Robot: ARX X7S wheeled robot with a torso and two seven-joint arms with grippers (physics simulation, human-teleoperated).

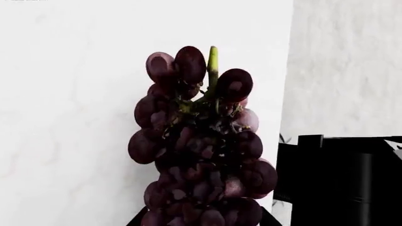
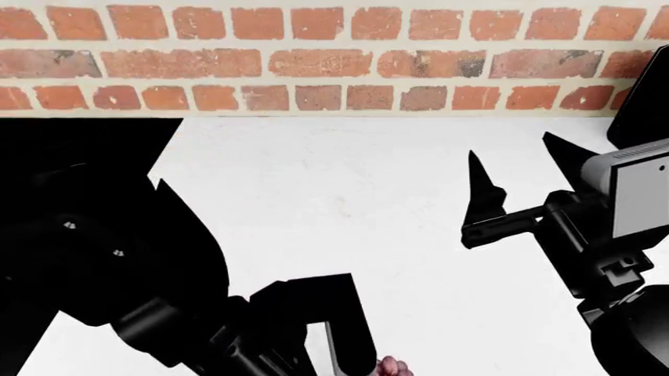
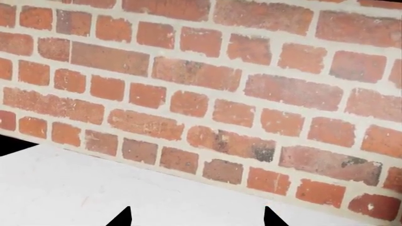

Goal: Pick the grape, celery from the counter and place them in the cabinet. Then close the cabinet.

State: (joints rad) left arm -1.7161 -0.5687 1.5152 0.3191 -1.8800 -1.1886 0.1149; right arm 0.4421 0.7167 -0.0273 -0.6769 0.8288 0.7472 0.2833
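Note:
The grape [image 1: 201, 155] is a dark purple bunch with a green stem end, filling the middle of the left wrist view. My left gripper [image 1: 202, 220] is shut on its lower part, a black finger [image 1: 135, 220] showing on each side. In the head view only a pink bit of the grape [image 2: 391, 366] peeks out beside my left arm [image 2: 157, 274]. My right gripper [image 2: 512, 149] hangs open over the white counter [image 2: 345, 196], nothing between its fingertips [image 3: 122, 217]. The celery and the cabinet are out of view.
A red brick wall [image 2: 334, 55] runs along the back of the counter [image 3: 63, 188]. In the left wrist view the counter [image 1: 63, 117] ends at a straight edge, with a paler marbled surface [image 1: 345, 61] and a black body [image 1: 345, 183] beyond it.

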